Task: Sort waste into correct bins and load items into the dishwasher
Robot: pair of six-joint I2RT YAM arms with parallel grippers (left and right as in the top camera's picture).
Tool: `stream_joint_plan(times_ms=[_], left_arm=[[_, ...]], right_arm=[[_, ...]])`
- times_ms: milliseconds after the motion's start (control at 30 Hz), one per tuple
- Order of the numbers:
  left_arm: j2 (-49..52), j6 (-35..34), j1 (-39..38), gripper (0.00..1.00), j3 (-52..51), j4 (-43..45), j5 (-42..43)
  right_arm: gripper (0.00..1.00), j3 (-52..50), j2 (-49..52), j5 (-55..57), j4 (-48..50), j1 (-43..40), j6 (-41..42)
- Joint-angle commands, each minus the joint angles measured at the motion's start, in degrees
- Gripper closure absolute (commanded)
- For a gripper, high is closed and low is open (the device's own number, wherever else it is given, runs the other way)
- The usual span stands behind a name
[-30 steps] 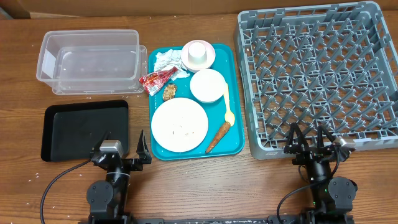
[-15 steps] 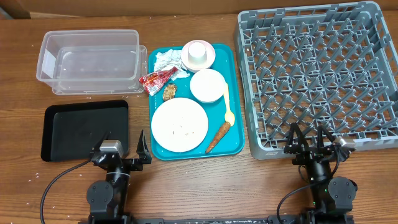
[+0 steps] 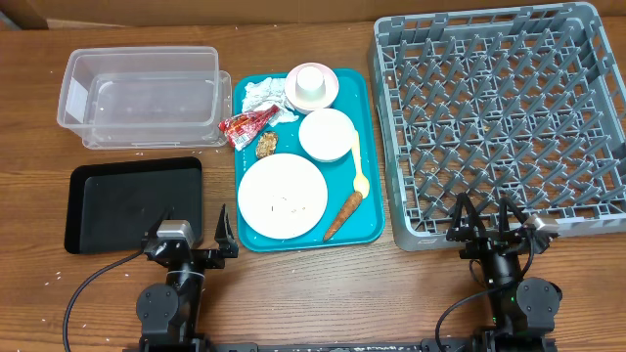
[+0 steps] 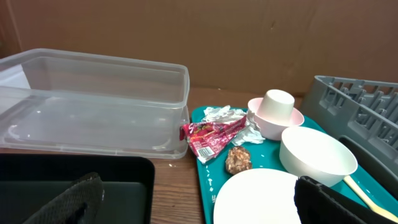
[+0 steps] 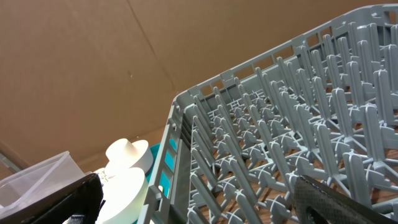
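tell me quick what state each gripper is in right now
left gripper: open, fingers spread wide, holding nothing
right gripper: open, fingers spread wide, holding nothing

Clear plastic tub [image 3: 142,96], matt grey plastic rack [image 3: 499,117], wood table [image 3: 323,284].

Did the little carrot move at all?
No. The carrot still lies in the near right corner of the teal tray, beside the white plate.
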Motion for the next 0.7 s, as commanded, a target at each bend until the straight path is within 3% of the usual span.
stream_joint_plan(times_ms=[0, 200, 267, 433, 600, 667], left_arm=[[-0.6, -2.6, -0.2, 0.00, -0.5, 0.3, 1.4], [-0.6, -20.0, -0.2, 0.00, -0.5, 3.7, 2.0], [-0.6, -25.3, -0.2, 0.00, -0.5, 7.0, 6.6], [-0.6, -25.3, -0.2, 0.00, -0.2, 15.5, 21.6], [-0.5, -19.8, -0.2, 0.00, 5.7, 13.1, 23.3], [0.5, -14.9, -0.2, 0.00, 10.7, 7.5, 21.7]], right_arm=[[0.00, -0.6, -0.6, 0.3, 0.2, 0.0, 0.1], [0.00, -0.6, -0.6, 0.3, 0.2, 0.0, 0.1], [0.00, -0.6, -0.6, 0.3, 0.2, 0.0, 0.1], [0.00, -0.6, -0.6, 0.3, 0.2, 0.0, 0.1], [0.00, -0.6, -0.6, 0.3, 0.2, 0.0, 0.1], [0.00, -0.6, -0.6, 0.3, 0.2, 0.0, 0.1]])
